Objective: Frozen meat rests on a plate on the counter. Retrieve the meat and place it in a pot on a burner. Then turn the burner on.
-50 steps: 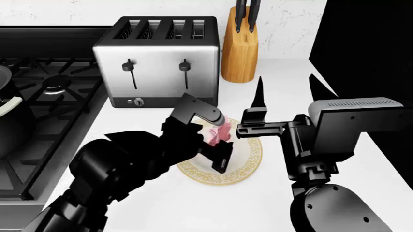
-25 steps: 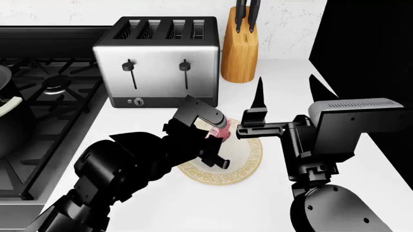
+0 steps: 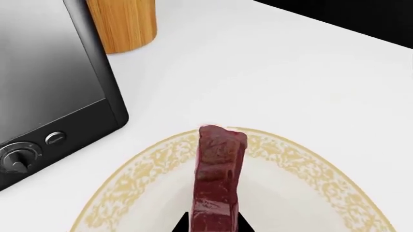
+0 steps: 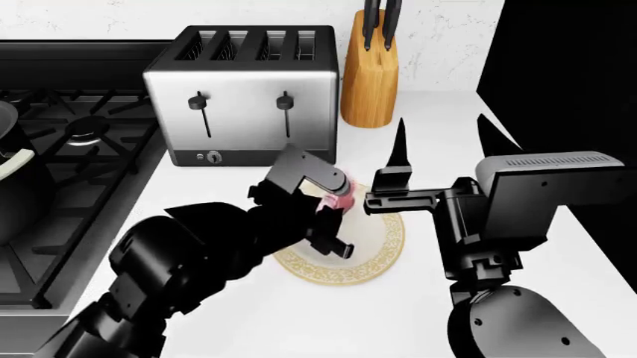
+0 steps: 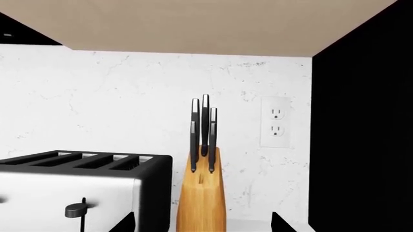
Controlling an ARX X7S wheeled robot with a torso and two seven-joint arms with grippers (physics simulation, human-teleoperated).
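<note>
You are gripping the frozen meat (image 4: pixel 339 200) in your left gripper (image 4: pixel 335 216) above the plate (image 4: pixel 383 250) (right gripper (image 4: pixel 438 142) open, idle), with pot (image 4: pixel 15 186) and burner (image 4: pixel 85 130) remaining.

One toaster (image 4: pixel 244 93), one knife block (image 4: pixel 369 78), one plate (image 4: pixel 383 246), one meat chunk (image 3: pixel 218 179).

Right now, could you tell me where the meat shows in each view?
Left wrist: meat low in the middle, above the plate.
Head: meat mid-frame at the left gripper.
Right wrist: not in it.
Shared landmark: toaster.
</note>
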